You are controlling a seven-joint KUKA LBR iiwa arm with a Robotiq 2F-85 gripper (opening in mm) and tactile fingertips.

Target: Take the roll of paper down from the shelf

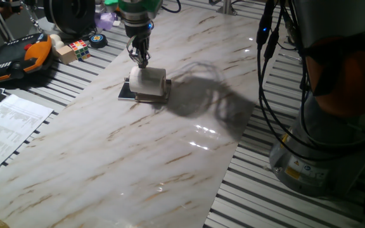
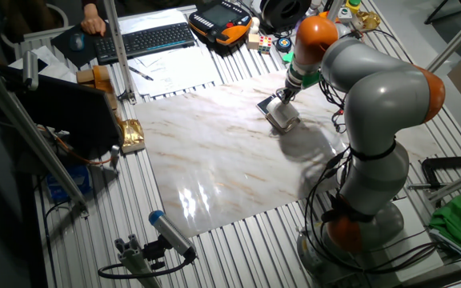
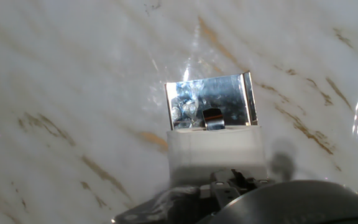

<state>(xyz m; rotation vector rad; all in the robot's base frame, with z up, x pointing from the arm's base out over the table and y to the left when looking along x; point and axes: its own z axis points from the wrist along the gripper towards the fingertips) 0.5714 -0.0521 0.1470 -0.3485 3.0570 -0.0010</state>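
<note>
The roll of paper is a small white cylinder lying on the shelf, a low shiny rack on the marble board. My gripper comes straight down onto the roll's top left edge, its fingers drawn close together and pinching the soft paper. In the hand view the roll fills the space just above the fingertips, and the chrome shelf shines beyond it. The other fixed view shows the gripper over the roll. The roll still rests on the shelf.
Printed paper sheets lie at the board's left edge. An orange and black pendant, a colour cube and small items stand at the back left. The arm's base and cables are on the right.
</note>
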